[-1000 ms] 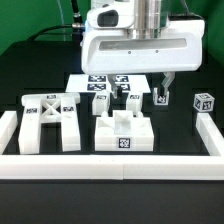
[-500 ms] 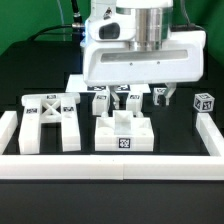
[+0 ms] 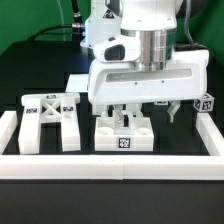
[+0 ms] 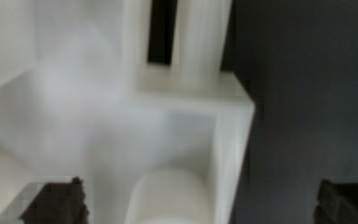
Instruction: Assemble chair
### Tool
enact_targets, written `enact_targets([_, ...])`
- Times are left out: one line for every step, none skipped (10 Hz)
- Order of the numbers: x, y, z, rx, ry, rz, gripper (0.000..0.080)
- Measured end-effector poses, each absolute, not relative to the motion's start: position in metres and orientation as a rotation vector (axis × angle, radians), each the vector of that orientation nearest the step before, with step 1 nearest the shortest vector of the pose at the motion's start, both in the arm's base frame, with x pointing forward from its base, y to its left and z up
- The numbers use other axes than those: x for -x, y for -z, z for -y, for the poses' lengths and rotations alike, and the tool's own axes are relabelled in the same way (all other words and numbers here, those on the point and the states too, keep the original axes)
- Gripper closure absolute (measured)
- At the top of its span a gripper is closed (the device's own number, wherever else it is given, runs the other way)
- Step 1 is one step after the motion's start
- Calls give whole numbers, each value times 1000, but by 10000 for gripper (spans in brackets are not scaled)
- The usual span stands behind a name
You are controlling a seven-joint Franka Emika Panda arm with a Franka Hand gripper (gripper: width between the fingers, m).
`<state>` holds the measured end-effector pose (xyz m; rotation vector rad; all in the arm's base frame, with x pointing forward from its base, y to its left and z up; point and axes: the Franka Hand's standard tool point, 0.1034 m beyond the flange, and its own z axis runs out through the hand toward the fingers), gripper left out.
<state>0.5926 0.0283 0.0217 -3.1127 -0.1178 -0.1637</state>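
Approach step: your gripper (image 3: 146, 113), jaws apart, hangs above the lower-centre chair block (image 3: 123, 140); next probably needs a squared descent.

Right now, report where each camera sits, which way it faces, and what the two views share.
Exterior view: off the arm, beyond the near border rail, facing the X-braced frame and other chair parts; shows the wrist and open tool.
Wrist view: on the wrist, facing past the tool onto a blurred white block; only its dark fingertips show.
Shared: the tool and, likely, that white block beneath it.
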Motion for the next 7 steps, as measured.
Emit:
enact_targets([-590, -16, -29, 3112, 163, 122, 150])
enact_targets([-588, -9, -33, 3110, 161, 131, 150])
enact_targets([-587, -7, -32, 3110, 159, 143, 150])
enact_targets([-588, -7, -30, 3109, 165, 154, 178])
enact_targets([-588, -7, -32, 3106, 165, 149, 178])
enact_targets([-588, -7, -33, 3105, 165, 155, 359])
enact_targets([-587, -7, -33, 3105, 165, 158, 359])
